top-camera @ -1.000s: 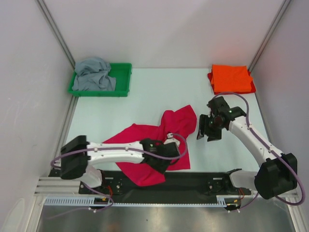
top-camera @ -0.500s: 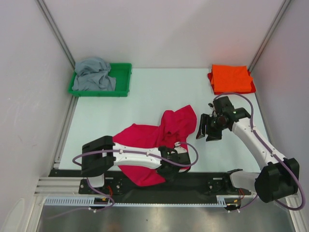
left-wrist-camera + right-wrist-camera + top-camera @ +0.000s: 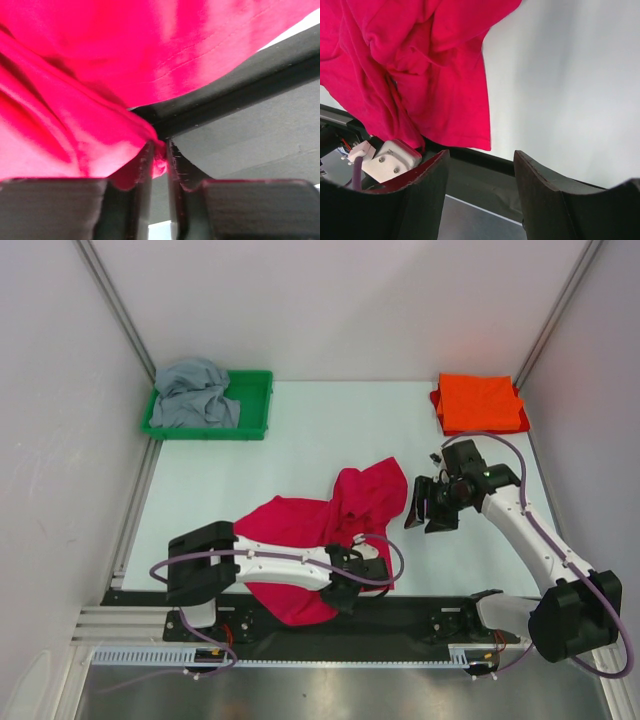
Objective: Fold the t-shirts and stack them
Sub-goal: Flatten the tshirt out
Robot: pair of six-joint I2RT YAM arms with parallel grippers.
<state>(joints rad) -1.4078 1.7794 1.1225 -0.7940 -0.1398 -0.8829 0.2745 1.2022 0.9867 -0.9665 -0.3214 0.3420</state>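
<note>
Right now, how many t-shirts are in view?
3. The crimson-pink t-shirt lies crumpled at the near middle; the orange t-shirt sits folded at the far right; the grey t-shirt is bunched in the green tray, far left. Others may hide beneath.

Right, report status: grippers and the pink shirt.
Left gripper shut on crimson-pink shirt at near edge. Right gripper open, empty, beside it. Shirt crumpled, unfolded. Nothing in the way.

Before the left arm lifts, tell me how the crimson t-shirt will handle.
Probably floppy: the crimson t-shirt lies crumpled in soft folds, so it should drape and trail rather than hold shape. The left fingers pinch only a thin bunched edge, so it may slip out under the hanging cloth.
</note>
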